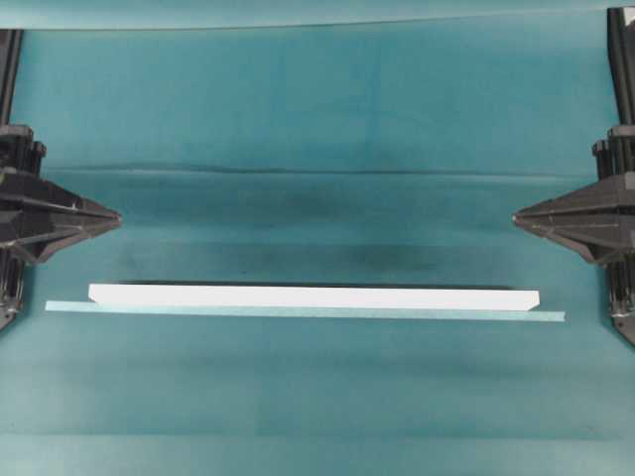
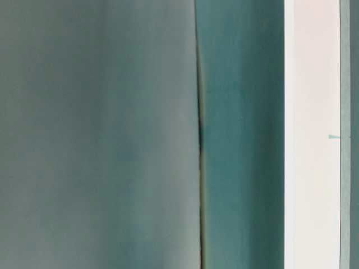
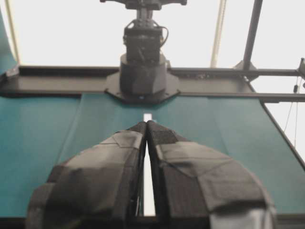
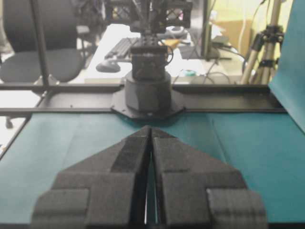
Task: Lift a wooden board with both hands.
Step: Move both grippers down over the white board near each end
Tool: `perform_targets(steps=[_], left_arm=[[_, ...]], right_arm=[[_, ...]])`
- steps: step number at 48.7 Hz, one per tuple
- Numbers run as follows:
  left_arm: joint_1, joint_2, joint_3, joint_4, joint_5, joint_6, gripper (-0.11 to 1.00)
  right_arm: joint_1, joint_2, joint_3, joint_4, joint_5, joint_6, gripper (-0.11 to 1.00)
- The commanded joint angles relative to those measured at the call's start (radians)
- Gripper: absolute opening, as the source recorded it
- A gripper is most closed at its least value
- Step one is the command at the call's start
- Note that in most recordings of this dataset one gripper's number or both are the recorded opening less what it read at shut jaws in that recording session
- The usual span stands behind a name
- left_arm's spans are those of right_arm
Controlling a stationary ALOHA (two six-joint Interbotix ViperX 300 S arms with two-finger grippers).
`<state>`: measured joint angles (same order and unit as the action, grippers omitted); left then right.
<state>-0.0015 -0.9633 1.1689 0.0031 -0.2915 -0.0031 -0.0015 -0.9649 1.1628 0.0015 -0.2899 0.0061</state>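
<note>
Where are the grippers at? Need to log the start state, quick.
Left gripper: closed, holding nothing.
Right gripper: closed, holding nothing.

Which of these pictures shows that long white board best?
The overhead view: the whole wooden board lies flat, both ends visible. The table-level view shows only a close white stretch; the left wrist view a sliver; the right wrist view barely any.

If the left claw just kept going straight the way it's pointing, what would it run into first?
Probably the right claw, which points back at it across the teal cloth. The left claw is shut and empty, and the wooden board lies off that line, so the way between looks free.
</note>
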Motion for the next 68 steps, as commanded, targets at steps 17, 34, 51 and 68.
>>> perform_targets(steps=[17,34,51,68], left_arm=[[-0.014,0.058,-0.179,0.012,0.359,-0.091,-0.01],[-0.018,0.247,-0.336,0.018,0.597,-0.061,-0.01],[-0.025,0.449,-0.482,0.018,0.873,-0.089,-0.01],[-0.011,0.624,-0.607,0.018,1.134,-0.15,-0.01]], right_arm=[[-0.043,0.103,-0.16,0.118,0.492,0.034,0.01],[-0.061,0.322,-0.339,0.13,0.782,0.192,0.01],[-0.048,0.589,-0.541,0.092,1.042,0.19,0.01],[-0.005,0.755,-0.657,0.005,1.233,0.14,0.01]])
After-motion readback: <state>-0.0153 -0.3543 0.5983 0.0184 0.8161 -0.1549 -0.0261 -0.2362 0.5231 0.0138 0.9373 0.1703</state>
